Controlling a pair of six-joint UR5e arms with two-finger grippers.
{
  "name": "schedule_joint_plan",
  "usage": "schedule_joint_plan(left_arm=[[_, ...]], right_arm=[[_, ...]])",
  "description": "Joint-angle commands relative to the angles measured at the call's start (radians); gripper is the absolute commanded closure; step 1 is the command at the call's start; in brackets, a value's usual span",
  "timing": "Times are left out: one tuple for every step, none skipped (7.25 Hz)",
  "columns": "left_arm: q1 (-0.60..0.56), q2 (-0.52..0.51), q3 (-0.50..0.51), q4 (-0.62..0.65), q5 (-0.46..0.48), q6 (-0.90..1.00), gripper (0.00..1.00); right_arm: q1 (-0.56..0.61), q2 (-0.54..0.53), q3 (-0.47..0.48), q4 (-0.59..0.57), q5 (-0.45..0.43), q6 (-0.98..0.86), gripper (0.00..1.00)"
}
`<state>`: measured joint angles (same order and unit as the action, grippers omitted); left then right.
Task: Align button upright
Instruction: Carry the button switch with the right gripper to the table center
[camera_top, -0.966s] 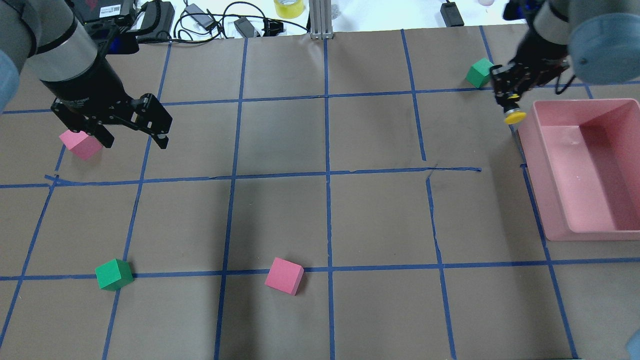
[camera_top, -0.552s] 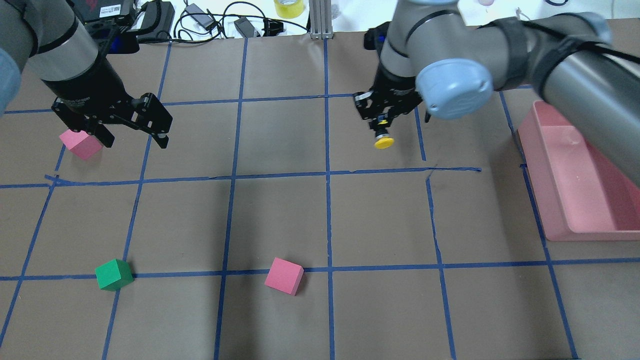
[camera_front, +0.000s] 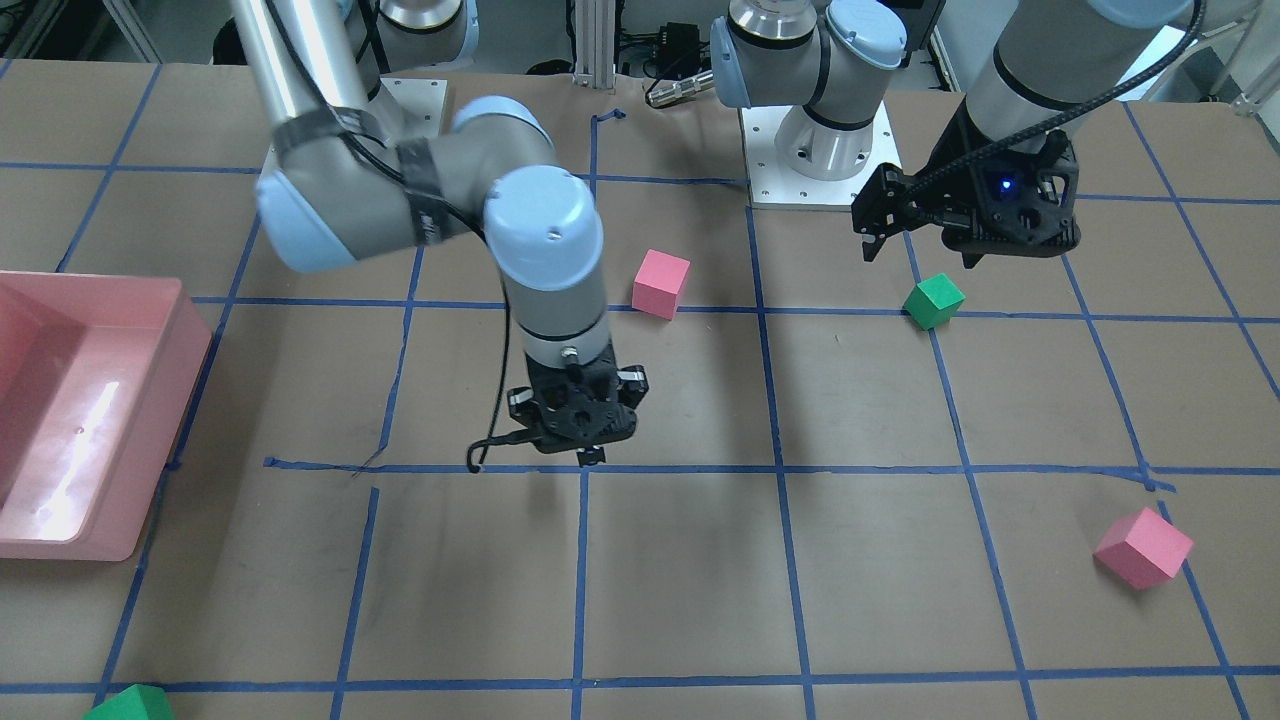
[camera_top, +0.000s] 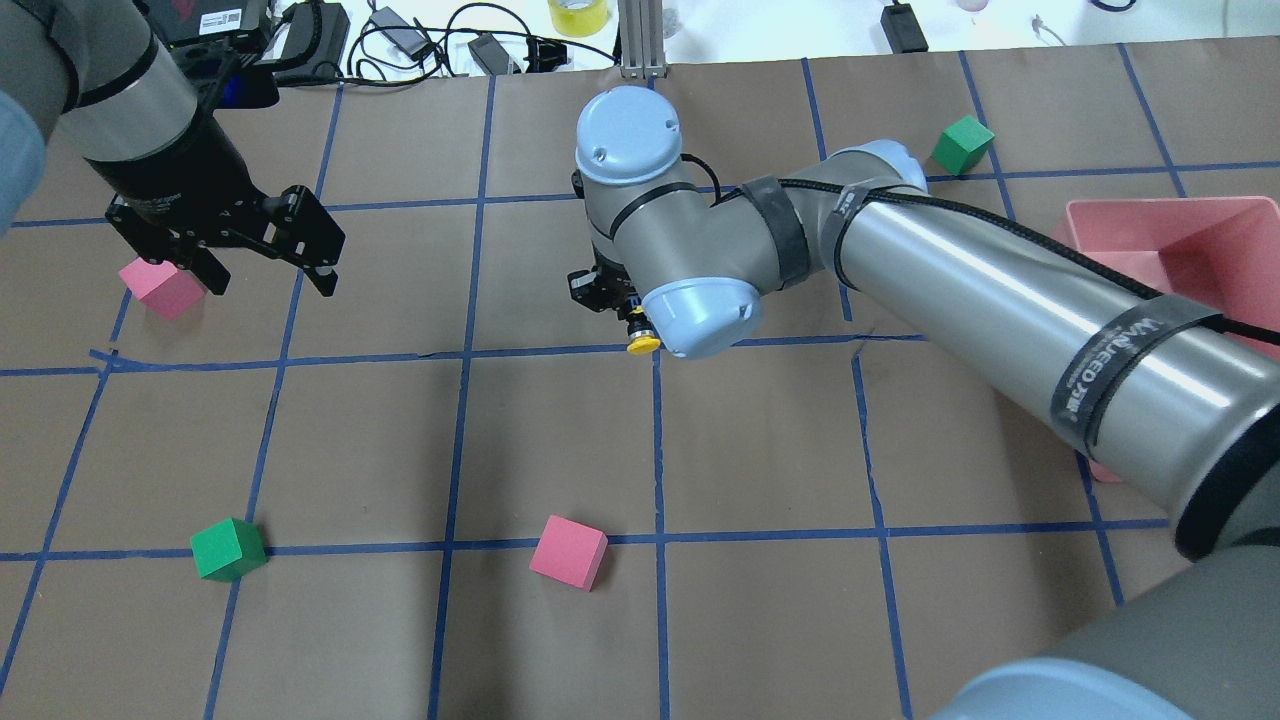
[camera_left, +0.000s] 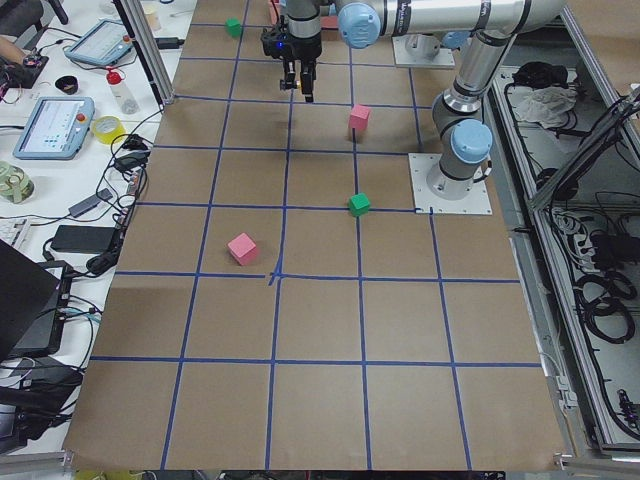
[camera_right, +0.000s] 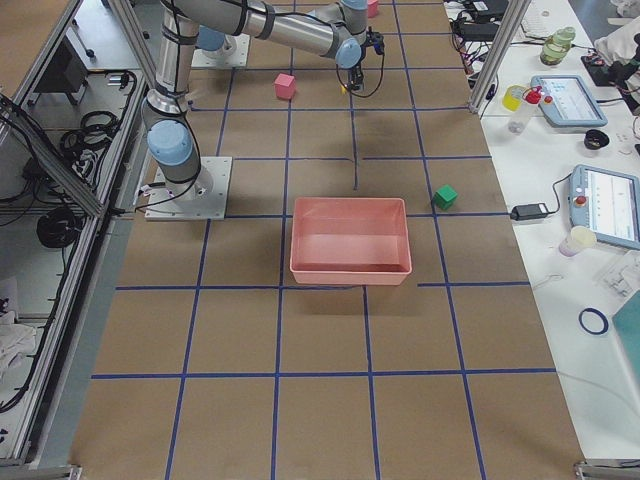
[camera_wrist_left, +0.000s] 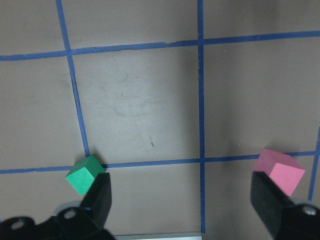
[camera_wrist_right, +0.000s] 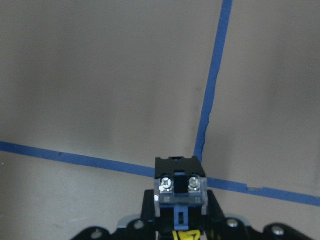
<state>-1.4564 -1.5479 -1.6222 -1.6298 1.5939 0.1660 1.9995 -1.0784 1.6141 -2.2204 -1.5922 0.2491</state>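
Observation:
The button (camera_top: 641, 344) shows its yellow cap just below my right wrist, over the tape crossing near the table's middle. My right gripper (camera_top: 630, 322) is shut on the button and holds it above the table. In the right wrist view the button's black and grey body with two screws (camera_wrist_right: 180, 192) sits between the fingers. In the front-facing view the right gripper (camera_front: 592, 457) points down and hides the button. My left gripper (camera_top: 265, 283) is open and empty, hovering beside a pink cube (camera_top: 160, 288) at the far left.
A pink bin (camera_top: 1165, 208) stands at the right, partly behind my right arm. A green cube (camera_top: 962, 143) lies far right. A green cube (camera_top: 228, 549) and a pink cube (camera_top: 568, 551) lie near the front. Cables and tape rolls lie beyond the far edge.
My right arm has swung left from beside the pink bin to the table's middle, carrying the button. The left arm has not moved.

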Motion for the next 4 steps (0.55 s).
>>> schedule_joint_plan(left_arm=[[0.004,-0.017,-0.007,0.019,-0.005,-0.020,0.00],[0.004,-0.018,-0.002,0.025,-0.011,-0.023,0.00],[0.004,-0.015,0.004,0.033,-0.006,-0.023,0.00],[0.002,-0.014,-0.005,0.034,-0.003,-0.008,0.00]], right_arm=[[0.015,0.028,0.056,-0.034,-0.006,0.042,1.00],[0.022,0.032,0.067,-0.068,0.006,0.042,1.00],[0.022,0.037,0.067,-0.068,0.014,0.042,1.00],[0.022,0.043,0.067,-0.071,0.014,0.032,1.00]])
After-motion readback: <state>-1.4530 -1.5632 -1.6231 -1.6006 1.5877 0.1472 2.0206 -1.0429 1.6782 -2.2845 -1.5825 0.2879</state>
